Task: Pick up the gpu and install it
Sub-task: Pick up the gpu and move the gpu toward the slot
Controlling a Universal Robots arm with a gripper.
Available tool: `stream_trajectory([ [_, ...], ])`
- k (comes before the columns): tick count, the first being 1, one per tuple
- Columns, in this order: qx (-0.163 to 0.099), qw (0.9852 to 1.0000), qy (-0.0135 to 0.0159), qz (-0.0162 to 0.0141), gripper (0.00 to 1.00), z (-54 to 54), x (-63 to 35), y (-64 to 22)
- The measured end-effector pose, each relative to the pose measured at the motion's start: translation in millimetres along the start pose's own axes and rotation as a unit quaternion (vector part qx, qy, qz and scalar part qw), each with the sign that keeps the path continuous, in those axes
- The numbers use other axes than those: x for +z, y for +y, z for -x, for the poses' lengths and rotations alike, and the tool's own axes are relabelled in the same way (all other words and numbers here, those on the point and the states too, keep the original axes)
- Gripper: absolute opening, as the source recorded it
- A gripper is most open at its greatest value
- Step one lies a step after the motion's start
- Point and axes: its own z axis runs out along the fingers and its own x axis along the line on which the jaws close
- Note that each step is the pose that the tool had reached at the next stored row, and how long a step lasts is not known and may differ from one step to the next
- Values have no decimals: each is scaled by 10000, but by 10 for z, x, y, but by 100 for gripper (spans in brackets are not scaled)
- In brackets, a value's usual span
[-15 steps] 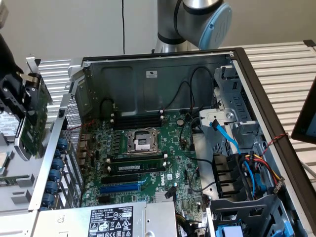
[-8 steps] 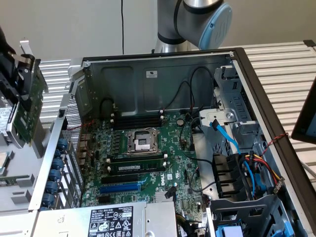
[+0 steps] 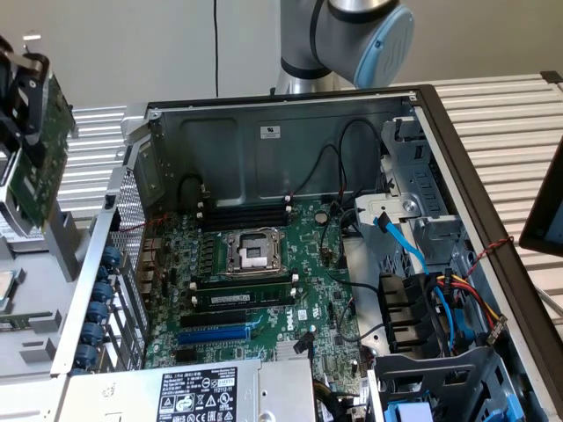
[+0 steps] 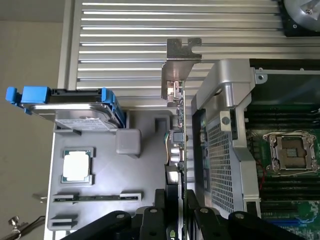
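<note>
Since the tool [image 4: 178, 220] is clenched on the gpu [image 3: 44, 158] and the card hangs in the air outside the case [image 3: 237, 145], we judge the pick-up done and the install not yet begun. We see the gpu at the exterior view's left, clear of the case's perforated side wall and above the grey tray [image 4: 142, 172] beside the case. No part of it touches the board [image 3: 303, 290]. From the wrist we look along it edge-on. Two black fingers [image 4: 194, 215] pinch the thin card from either side, and the bracket [image 4: 176, 67] stands at its far end.

To our mind, seating it calls for the card's contact edge to sit square over the blue slot [image 3: 214, 335], if that is the one meant; we cannot tell. The bracket would need to face the perforated wall. A tilted card would likely bind, so the press should run straight down.

The gpu is stiff green laminate, matt and studded with small parts. Its bracket is thin bright sheet metal, bent and notched at the tip. The case is dull grey steel, with fine holes punched in its side wall. The desk [image 4: 150, 30] is ribbed aluminium, the tray is smooth moulded plastic, and the slot is a narrow hard plastic trough.
</note>
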Motion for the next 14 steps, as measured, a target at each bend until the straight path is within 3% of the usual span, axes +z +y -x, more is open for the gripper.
stream_trajectory([
  [3, 1, 10000, 3, 0, 27, 65, -131, 29],
  [9, 3, 10000, 12, 1, 27, 303, -374, 95],
  [14, 14, 10000, 59, 0, 27, 480, -489, 131],
])
